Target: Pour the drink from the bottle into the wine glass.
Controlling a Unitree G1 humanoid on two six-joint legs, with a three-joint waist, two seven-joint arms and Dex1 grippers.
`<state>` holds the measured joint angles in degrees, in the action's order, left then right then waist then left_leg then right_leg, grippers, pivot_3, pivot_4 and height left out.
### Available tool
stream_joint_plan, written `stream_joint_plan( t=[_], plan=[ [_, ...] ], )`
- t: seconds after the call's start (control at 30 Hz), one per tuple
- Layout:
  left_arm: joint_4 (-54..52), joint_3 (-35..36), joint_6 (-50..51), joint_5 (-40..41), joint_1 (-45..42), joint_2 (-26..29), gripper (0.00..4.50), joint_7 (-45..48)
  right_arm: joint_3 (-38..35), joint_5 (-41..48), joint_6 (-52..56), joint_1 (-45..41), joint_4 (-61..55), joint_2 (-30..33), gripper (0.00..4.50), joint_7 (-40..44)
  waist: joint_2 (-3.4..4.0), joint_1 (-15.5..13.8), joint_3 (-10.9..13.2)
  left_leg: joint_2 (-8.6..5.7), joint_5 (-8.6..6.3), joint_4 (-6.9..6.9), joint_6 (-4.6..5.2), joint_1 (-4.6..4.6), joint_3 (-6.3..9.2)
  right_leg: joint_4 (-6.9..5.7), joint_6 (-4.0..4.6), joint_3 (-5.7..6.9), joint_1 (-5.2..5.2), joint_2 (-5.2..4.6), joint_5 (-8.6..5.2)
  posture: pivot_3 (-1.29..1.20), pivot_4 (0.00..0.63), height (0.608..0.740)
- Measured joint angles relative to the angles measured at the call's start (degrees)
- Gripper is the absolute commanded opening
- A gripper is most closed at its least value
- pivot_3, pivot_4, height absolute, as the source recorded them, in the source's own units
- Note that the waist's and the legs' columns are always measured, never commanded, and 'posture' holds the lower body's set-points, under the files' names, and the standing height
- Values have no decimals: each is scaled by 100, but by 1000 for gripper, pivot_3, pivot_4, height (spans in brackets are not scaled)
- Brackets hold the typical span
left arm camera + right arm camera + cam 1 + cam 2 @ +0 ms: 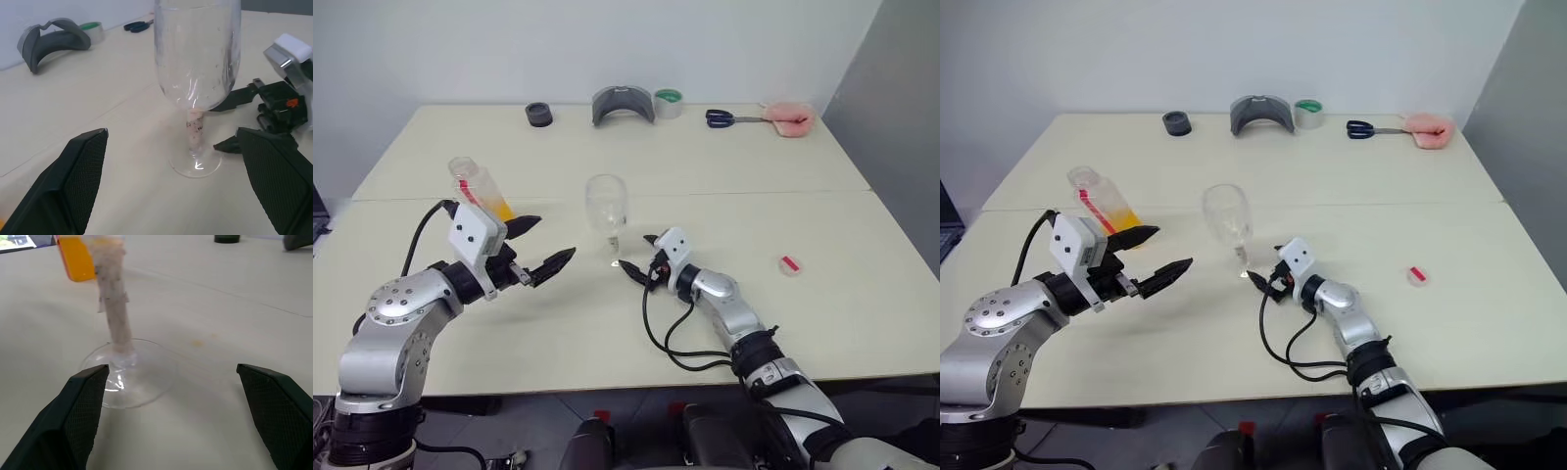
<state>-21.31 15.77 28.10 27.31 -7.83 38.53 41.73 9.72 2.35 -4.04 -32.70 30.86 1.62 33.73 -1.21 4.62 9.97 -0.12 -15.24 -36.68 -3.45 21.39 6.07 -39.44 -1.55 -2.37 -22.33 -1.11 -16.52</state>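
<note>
The glass (pixel 606 208) stands upright and empty mid-tabletop (pixel 862 294), the right pincer (pixel 638 255) spread wide just at its 5 o'clock by the foot, likely ready to steady the stem. The bottle (pixel 478 189), part full of orange drink (pixel 497 208), sits uncapped at the glass's 9 o'clock behind the left pincer (pixel 536 246), wide and holding nothing, so pouring hasn't begun.

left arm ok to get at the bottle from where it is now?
Probably yes. The bottle stands just beyond the left tool, whose fingers are open and empty. Nothing lies between them; the wine glass stands off to the side.
</note>
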Motion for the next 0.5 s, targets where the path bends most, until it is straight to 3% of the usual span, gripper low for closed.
stream_joint_plan(
  t=[0.33,0.5],
  plan=[
    [291,14,-535,-501,354,-561,4500,-763,44,23,714,1159,-1887,1079,4449,240,0,-98,0,-12,0,0,0,7,-3,16,-3,2,3,-2,0,0,150,740],
    [802,-10,-1136,-1218,628,-867,4500,-1467,34,386,1136,1730,-3275,1558,4449,634,-1,-130,0,-2,0,1,0,9,2,33,-7,3,6,-2,2,0,150,740]
  ],
)
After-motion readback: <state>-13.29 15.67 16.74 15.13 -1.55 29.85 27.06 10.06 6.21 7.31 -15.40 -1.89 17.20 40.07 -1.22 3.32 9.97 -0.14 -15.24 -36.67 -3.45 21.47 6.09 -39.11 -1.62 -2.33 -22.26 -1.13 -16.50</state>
